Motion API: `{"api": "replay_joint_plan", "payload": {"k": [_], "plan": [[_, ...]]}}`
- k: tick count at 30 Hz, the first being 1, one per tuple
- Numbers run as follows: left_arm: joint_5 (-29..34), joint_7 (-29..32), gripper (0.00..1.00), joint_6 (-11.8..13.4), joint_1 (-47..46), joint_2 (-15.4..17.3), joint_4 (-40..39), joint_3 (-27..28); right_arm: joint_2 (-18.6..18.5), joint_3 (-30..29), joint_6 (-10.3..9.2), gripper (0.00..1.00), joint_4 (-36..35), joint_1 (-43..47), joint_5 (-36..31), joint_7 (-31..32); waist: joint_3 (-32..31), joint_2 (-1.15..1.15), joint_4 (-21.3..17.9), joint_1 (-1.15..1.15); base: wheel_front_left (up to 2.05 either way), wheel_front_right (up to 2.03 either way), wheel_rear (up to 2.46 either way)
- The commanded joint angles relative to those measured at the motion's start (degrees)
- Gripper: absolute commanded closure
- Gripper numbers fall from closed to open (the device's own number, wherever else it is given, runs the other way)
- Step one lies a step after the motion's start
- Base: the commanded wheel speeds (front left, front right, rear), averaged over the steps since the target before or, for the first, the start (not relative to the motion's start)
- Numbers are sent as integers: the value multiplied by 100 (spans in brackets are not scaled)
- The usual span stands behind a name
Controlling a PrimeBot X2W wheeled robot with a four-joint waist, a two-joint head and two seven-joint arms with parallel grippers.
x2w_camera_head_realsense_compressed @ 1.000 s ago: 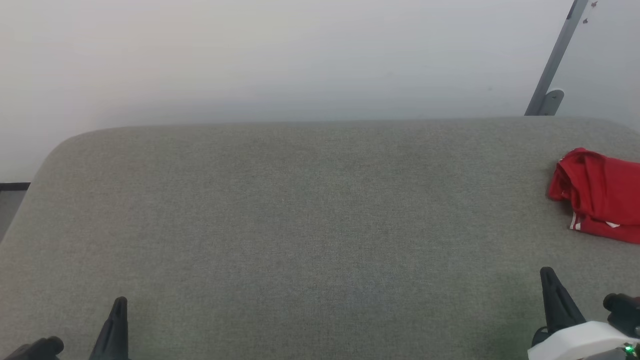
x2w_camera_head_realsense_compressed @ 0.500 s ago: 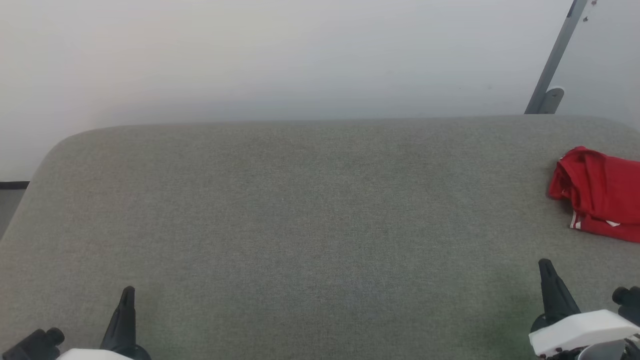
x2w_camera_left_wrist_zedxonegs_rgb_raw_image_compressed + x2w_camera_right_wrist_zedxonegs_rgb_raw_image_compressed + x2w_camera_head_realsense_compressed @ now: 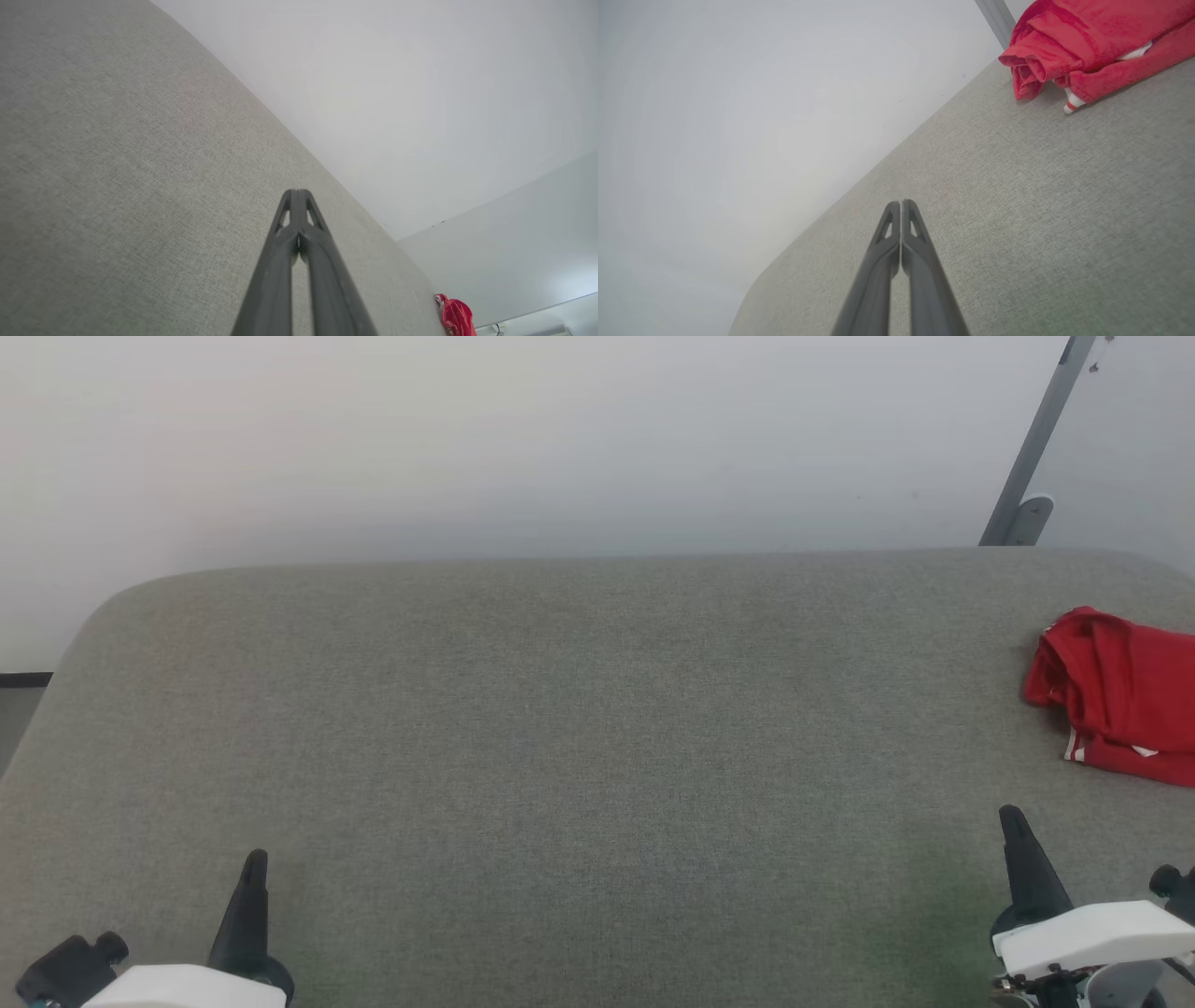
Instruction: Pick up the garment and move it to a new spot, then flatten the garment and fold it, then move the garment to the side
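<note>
The red garment lies crumpled at the right edge of the grey padded surface, cut off by the head view's border; a bit of red-and-white trim shows at its near edge. The right wrist view has the garment at its upper right, bunched in folds. In the left wrist view the garment is a small red heap far off. My right gripper is shut and empty, short of the garment. My left gripper is shut and empty at the lower left. The fingertips of the right gripper and of the left gripper are pressed together.
A pale wall rises behind the padded surface. A slanted grey metal post with a bracket stands at the back right, just beyond the surface's far edge. The surface's rounded left corner drops off to a dark floor strip.
Both grippers have crept forward over the surface, more of their white wrists coming into the head view. The garment lies where it was.
</note>
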Motion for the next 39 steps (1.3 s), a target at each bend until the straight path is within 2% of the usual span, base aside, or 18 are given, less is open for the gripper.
{"api": "replay_joint_plan", "payload": {"k": [1,39], "plan": [[-180,48,100,-6,-175,11,-50,39,1,-13,1,100,-104,-132,177,44,2,0,-1,0,0,0,0],[-1925,644,100,-11,-613,-403,32,81,244,-91,2,100,-180,-353,2313,635,67,0,-22,0,0,0,0]]}}
